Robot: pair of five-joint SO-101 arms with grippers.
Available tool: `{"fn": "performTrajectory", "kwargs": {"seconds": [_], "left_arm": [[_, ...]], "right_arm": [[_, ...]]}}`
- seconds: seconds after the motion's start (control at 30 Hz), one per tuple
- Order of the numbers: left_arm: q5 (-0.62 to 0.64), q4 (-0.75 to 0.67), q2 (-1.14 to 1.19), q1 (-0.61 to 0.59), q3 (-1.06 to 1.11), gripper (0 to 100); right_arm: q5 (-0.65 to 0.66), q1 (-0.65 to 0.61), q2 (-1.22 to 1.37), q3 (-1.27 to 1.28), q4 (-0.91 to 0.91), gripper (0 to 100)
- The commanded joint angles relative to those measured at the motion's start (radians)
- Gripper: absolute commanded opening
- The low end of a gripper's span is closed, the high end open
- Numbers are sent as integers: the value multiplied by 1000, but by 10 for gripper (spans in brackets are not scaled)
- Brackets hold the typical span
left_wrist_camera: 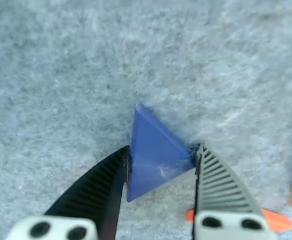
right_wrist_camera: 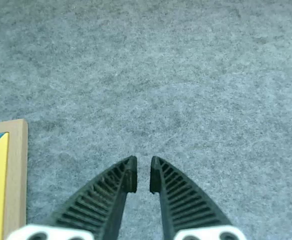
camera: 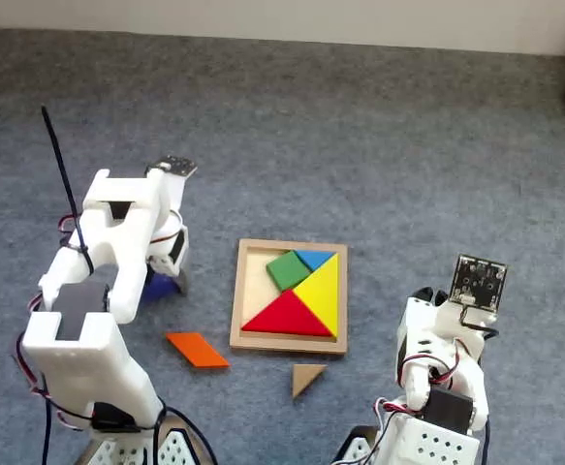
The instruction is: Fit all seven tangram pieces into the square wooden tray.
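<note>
The square wooden tray point(camera: 236, 310) lies mid-table and holds a green square point(camera: 287, 270), a light blue triangle point(camera: 314, 259), a yellow triangle point(camera: 323, 294) and a red triangle point(camera: 286, 316). Its left part is bare wood. Left of the tray, my left gripper point(left_wrist_camera: 162, 158) is shut on a dark blue triangle point(left_wrist_camera: 153, 156), down at the carpet; the same triangle point(camera: 160, 285) peeks out under the left arm. An orange parallelogram point(camera: 197, 349) and a tan triangle point(camera: 306, 377) lie loose in front of the tray. My right gripper point(right_wrist_camera: 142, 175) hangs shut and empty over bare carpet beside the tray's rim point(right_wrist_camera: 18, 170).
Grey carpet covers the whole table. The right arm point(camera: 444, 358) sits folded at the front right, clear of the tray. A black cable point(camera: 61, 170) rises beside the left arm. Open carpet stretches behind and to the right of the tray.
</note>
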Motion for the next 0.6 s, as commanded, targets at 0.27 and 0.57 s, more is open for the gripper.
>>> {"fn": "performTrajectory", "kwargs": {"seconds": [0.27, 0.57], "left_arm": [[-3, 127, -338, 226, -4, 15], [-290, 44, -326, 446, -5, 14]], "right_arm": [[-11, 5, -7, 104, -19, 54], [-11, 5, -7, 104, -19, 54]]}}
